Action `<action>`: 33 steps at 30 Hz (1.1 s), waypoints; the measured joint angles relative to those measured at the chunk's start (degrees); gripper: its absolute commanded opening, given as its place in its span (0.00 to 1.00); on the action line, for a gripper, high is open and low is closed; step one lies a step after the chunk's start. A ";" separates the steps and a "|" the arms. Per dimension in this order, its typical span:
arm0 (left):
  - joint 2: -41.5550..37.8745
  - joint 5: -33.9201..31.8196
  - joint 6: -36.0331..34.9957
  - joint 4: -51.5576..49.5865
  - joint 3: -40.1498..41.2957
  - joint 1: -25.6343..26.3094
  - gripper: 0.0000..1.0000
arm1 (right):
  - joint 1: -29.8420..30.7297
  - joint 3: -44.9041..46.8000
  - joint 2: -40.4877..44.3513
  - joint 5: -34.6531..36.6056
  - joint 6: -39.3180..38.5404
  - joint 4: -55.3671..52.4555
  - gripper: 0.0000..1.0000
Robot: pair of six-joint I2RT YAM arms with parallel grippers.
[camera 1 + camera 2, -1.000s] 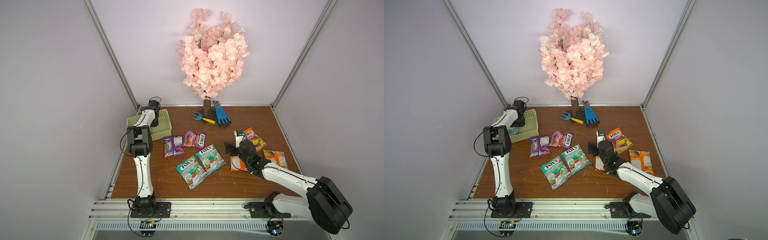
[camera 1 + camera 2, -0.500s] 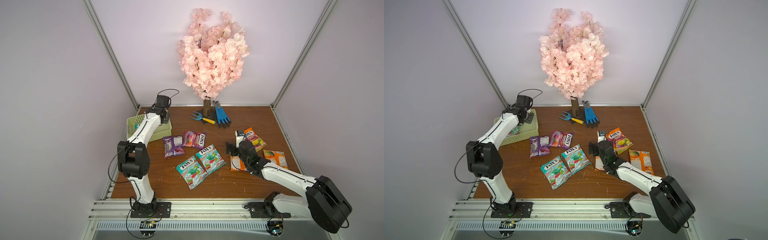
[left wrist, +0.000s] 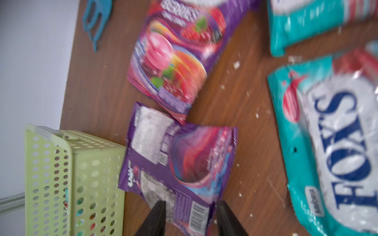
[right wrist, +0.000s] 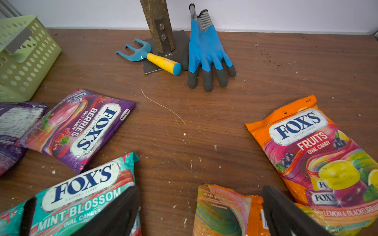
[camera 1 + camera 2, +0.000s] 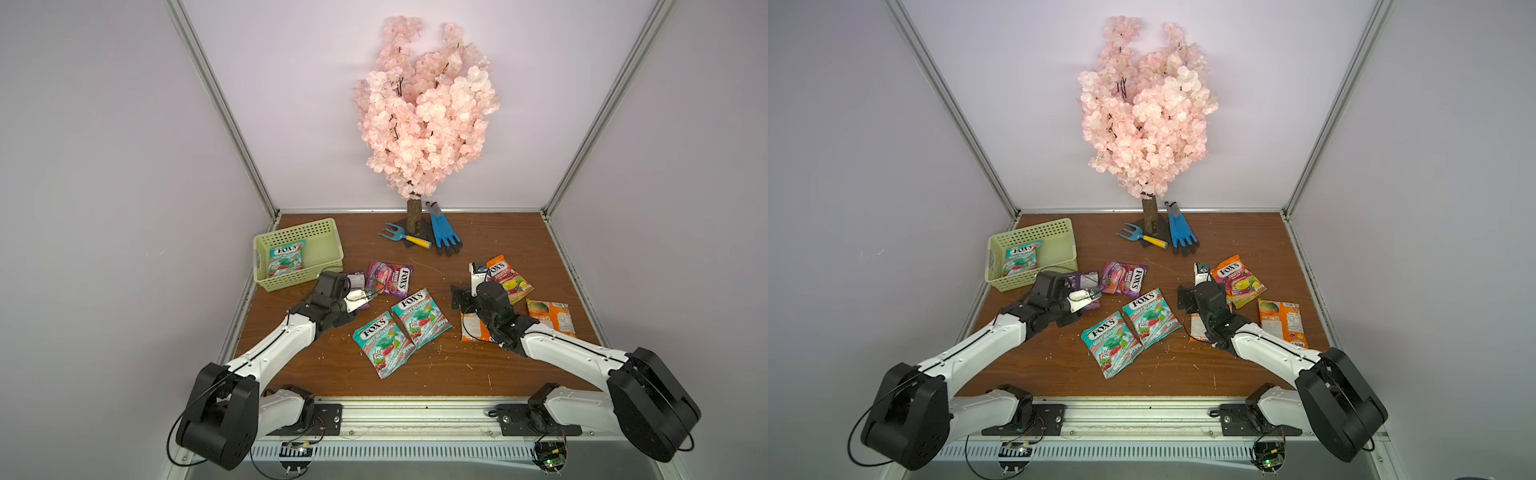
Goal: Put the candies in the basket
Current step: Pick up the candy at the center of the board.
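Note:
The pale green basket point(image 5: 291, 226) point(image 5: 1030, 230) stands at the back left with one teal candy bag point(image 5: 284, 262) in it. My left gripper point(image 3: 191, 214) point(image 5: 365, 297) is open, its fingers either side of the corner of a purple bag point(image 3: 180, 161) lying face down beside the basket. Another purple bag point(image 5: 392, 278) point(image 4: 81, 126) and two teal bags point(image 5: 419, 316) point(image 5: 382, 340) lie mid-table. My right gripper point(image 4: 200, 214) is open and low over a face-down orange bag point(image 4: 221, 210). Two more orange bags point(image 5: 507, 278) point(image 5: 552, 316) lie to the right.
An artificial pink blossom tree point(image 5: 424, 112) stands at the back wall. A blue garden fork with a yellow handle point(image 5: 403, 237) and a blue glove point(image 5: 444, 237) lie at its foot. Walls close in three sides. White crumbs are scattered over the wooden table point(image 5: 478, 232).
My left arm has swung away from the basket and come over the face-down purple bag, its fingers narrowing. A teal bag now shows in the basket. The right arm has barely moved.

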State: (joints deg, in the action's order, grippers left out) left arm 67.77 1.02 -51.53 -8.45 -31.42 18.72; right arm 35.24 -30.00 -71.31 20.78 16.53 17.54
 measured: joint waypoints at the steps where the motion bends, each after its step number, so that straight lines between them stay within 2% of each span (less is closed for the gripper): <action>1: -0.66 -0.42 -1.40 1.55 2.16 0.02 0.52 | 0.00 0.00 0.00 0.00 0.02 0.02 0.99; 5: -3.13 -2.69 -6.80 8.48 8.17 0.37 0.56 | 0.00 0.00 0.00 0.00 0.00 0.00 0.99; 12: -2.10 -5.49 -11.85 18.03 10.93 0.44 0.57 | 0.00 0.00 0.00 0.00 0.00 -0.26 0.99; 24: 3.67 -6.78 -14.80 24.92 11.96 1.66 0.58 | 0.00 0.00 0.00 0.02 -0.02 -0.72 0.99; 28: 5.31 -7.39 -15.08 27.39 13.00 1.92 0.56 | 0.00 0.00 0.00 0.02 -0.02 -0.74 0.99; 32: 6.93 -8.98 -16.00 31.28 13.73 2.14 0.49 | 0.00 0.00 0.02 0.02 -0.02 -0.94 0.99; 33: 7.39 -9.38 -16.31 31.82 13.81 2.29 0.45 | 0.00 0.00 0.04 0.04 -0.02 -0.98 0.99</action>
State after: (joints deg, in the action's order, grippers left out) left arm 75.16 -8.36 -67.83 23.38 -17.61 21.02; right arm 35.24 -30.00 -71.26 20.82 16.51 16.56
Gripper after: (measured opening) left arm 0.505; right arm 0.992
